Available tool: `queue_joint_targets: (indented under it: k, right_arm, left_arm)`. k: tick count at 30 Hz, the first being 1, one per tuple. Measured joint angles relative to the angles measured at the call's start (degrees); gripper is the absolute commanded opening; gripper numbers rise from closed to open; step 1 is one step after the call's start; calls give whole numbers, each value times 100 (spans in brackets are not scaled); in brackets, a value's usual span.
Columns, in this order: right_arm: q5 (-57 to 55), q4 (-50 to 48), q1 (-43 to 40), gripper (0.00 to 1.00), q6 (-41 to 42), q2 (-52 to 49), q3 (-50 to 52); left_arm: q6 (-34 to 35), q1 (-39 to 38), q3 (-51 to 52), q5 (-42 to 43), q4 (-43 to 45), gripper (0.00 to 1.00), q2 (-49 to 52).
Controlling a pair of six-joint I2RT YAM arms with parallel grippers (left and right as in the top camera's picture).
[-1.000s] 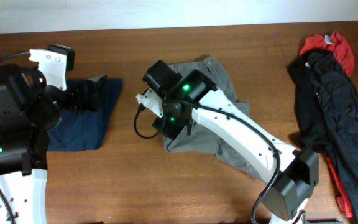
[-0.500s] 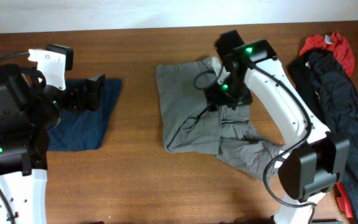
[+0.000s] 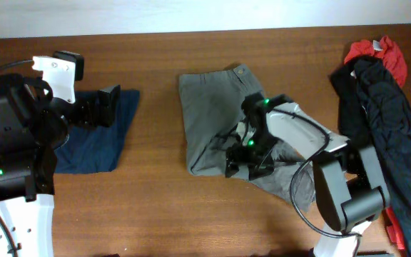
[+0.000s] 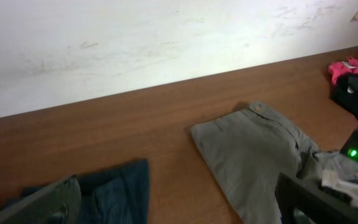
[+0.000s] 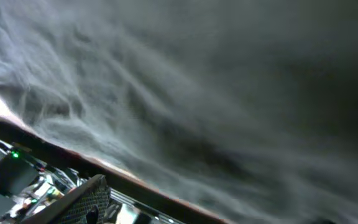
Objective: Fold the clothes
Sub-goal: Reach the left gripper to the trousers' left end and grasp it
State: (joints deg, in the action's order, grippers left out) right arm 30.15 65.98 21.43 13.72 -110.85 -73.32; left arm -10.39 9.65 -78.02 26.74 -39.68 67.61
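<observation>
While left jaws gape above navy cloth (image 3: 95, 146), right jaws, state unclear, sit against creased grey shorts (image 3: 205, 121).

A navy garment (image 3: 98, 146) lay flat on the table (image 3: 155, 207) to my left; a black garment (image 3: 380, 121) and a red garment (image 3: 380, 51) were heaped together to my right.

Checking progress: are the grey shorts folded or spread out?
Partly folded, it seems: the shorts form a neat panel on the left, but rumpled fabric trails out lower right.
</observation>
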Motion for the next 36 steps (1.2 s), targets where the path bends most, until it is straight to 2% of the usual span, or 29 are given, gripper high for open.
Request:
queue_joint_targets:
  k: [1, 2, 5, 10, 17, 22, 24, 28, 36]
  right_arm:
    - [26, -103, 35, 71, 74, 0, 52]
    - [66, -236, 81, 62, 142, 0, 107]
    - [125, -525, 120, 23, 280, 0, 127]
    - [-175, -249, 116, 4, 267, 44, -4]
    - [-1364, 820, 107, 4, 116, 796, -885]
    - [-2846, 1711, -201, 4, 570, 1685, -1777]
    - [-3123, 1786, -420, 4, 673, 1912, -1969]
    - [-3333, 1801, -831, 4, 702, 2251, -2194]
    - [-3246, 2000, -848, 4, 544, 2284, -2201]
  left_arm:
    - [0, 0, 0, -2, 0, 99, 0]
    - [0, 0, 0, -2, 0, 99, 0]
    - [0, 0, 0, -2, 2, 99, 0]
    - [0, 0, 0, -2, 0, 99, 0]
    - [2, 0, 0, 28, -33, 99, 0]
    - [2, -122, -22, 160, -315, 99, 42]
    - [2, -260, -28, 201, -385, 99, 155]
    - [2, -570, -42, 243, -376, 99, 638]
    - [90, -1058, -52, 304, 358, 99, 2389]
